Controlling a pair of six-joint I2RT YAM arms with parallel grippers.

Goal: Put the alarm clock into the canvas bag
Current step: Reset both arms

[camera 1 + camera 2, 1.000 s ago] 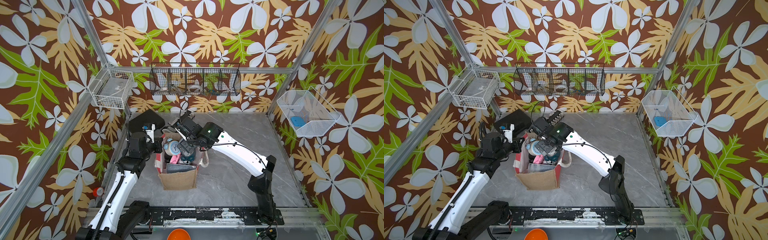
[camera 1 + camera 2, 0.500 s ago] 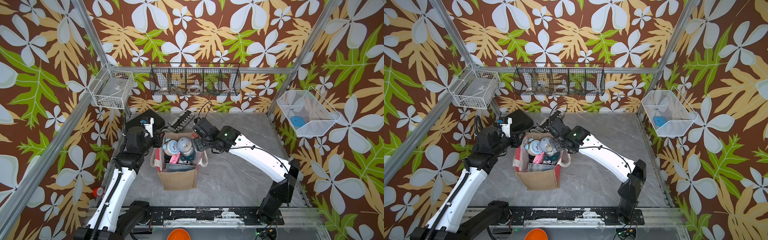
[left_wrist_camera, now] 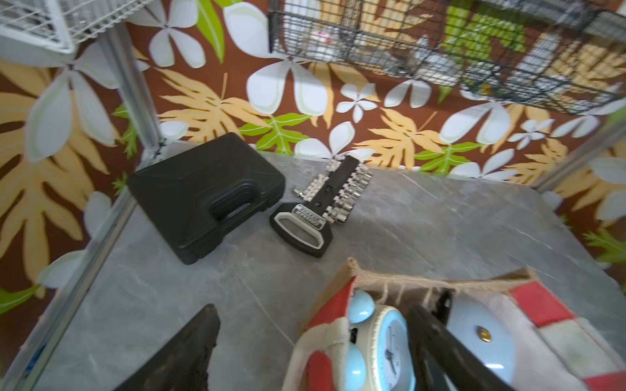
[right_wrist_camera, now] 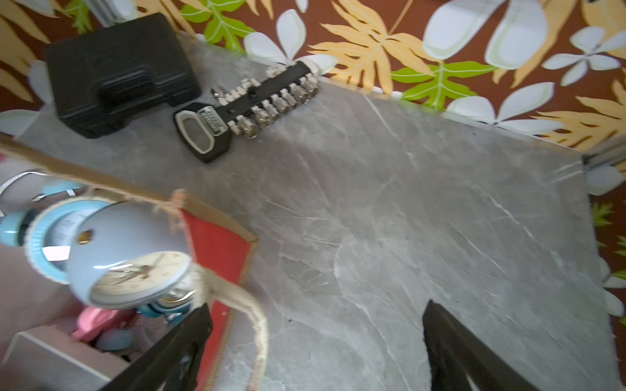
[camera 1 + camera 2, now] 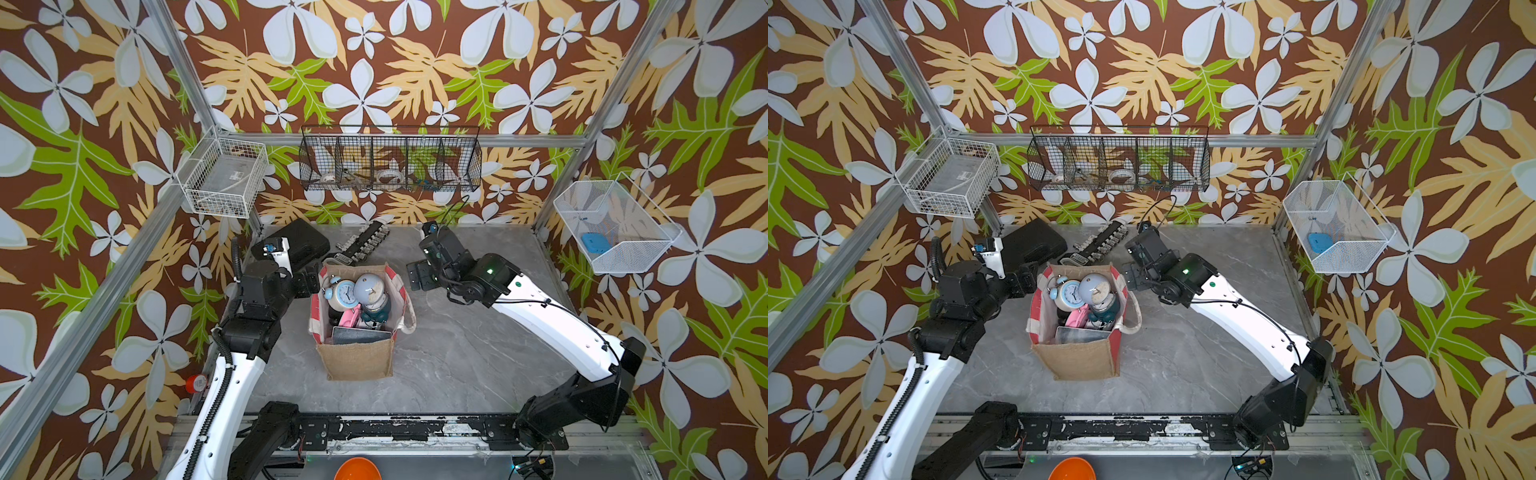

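The alarm clock (image 5: 370,287) — pale blue and round — sits high in the canvas bag (image 5: 355,360), beside a twin-bell clock (image 5: 344,293) on its left. The left gripper (image 3: 311,309) stands open across the bag's left rim, the right gripper (image 4: 316,306) open and empty over the table (image 5: 457,365) just right of the bag.

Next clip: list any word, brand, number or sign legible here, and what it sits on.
None reads clearly.
Label on the socket rail: lettering present, too blurred to read.
Dial of the blue alarm clock: numerals too small.
Sticker inside the white wire basket: too small.
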